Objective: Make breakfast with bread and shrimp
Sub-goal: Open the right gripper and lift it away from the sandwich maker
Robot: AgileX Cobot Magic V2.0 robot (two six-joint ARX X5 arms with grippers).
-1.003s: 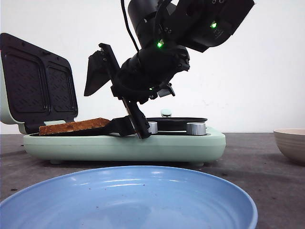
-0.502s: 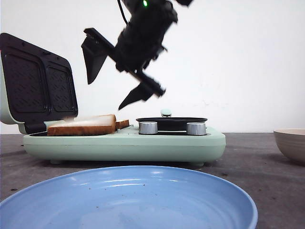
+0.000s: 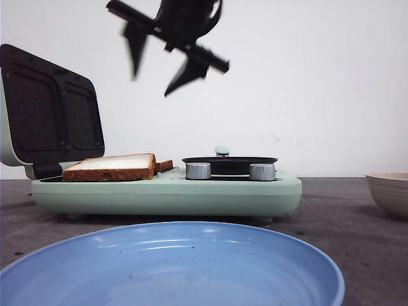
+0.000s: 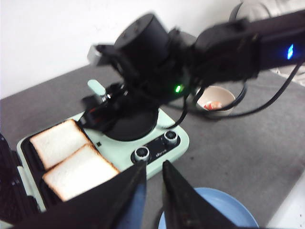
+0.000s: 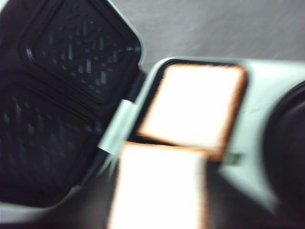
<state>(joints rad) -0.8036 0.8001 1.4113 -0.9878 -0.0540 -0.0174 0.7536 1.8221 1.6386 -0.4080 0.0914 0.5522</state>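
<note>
Two slices of bread lie flat side by side on the open sandwich maker (image 3: 166,194), the near slice (image 3: 111,167) pale face up and the far slice (image 3: 164,166) mostly hidden behind it. Both also show in the left wrist view (image 4: 78,171) (image 4: 59,140) and the right wrist view (image 5: 159,186) (image 5: 193,105). My right gripper (image 3: 152,84) is open and empty, blurred, high above the bread. My left gripper (image 4: 153,164) hangs high over the table's front with its fingers nearly together, holding nothing. Orange shrimp (image 4: 213,105) lie in a beige bowl (image 4: 214,93).
The sandwich maker's lid (image 3: 48,108) stands open at the left. A black round pan (image 3: 229,162) and two silver knobs (image 3: 198,171) take up its right half. A blue plate (image 3: 172,268) sits in front. The beige bowl (image 3: 389,191) is at the right edge.
My right gripper has let go at the sandwich maker and risen high, open. The near slice, earlier browned and tilted at the fingers, now lies flat, pale face up.
</note>
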